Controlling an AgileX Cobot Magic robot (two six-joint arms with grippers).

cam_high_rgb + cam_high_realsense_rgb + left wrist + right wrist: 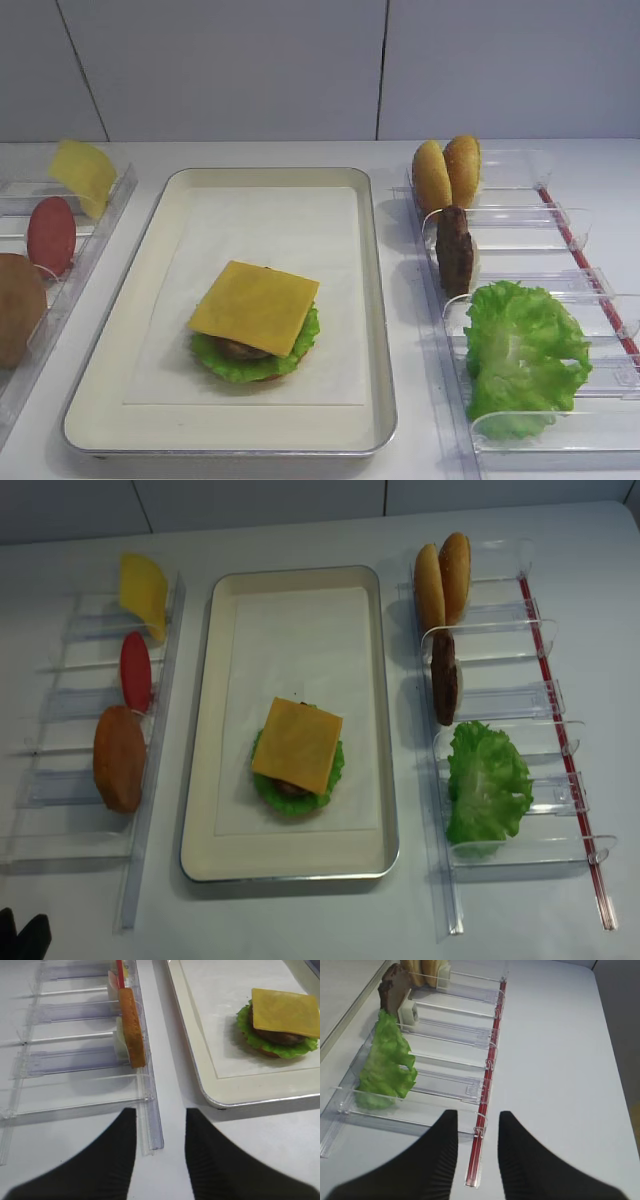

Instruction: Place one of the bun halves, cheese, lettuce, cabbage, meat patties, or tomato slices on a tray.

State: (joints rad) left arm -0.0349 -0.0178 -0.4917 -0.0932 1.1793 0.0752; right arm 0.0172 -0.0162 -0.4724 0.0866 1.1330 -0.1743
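Note:
The tray (376, 300) lies in the middle with a stack on its white paper. The cheese (255, 305) tops that stack, over a meat patty and lettuce (250, 1035). Two bun halves (447, 172), another meat patty (455, 250) and a lettuce leaf (520, 355) stand in the clear holder on the right. A red tomato slice (50, 235) stands in the left holder. My left gripper (160, 1112) is open and holds nothing, over the bare table between the left holder's near end and the tray's corner. My right gripper (478, 1114) is open and holds nothing, at the near end of the right holder.
The left holder (75, 1060) also carries a pale yellow slice (83, 172) and an orange-brown round (131, 1027). A red strip (487, 1085) runs along the outer edge of the right holder (520, 695). White table surrounds the tray and holders.

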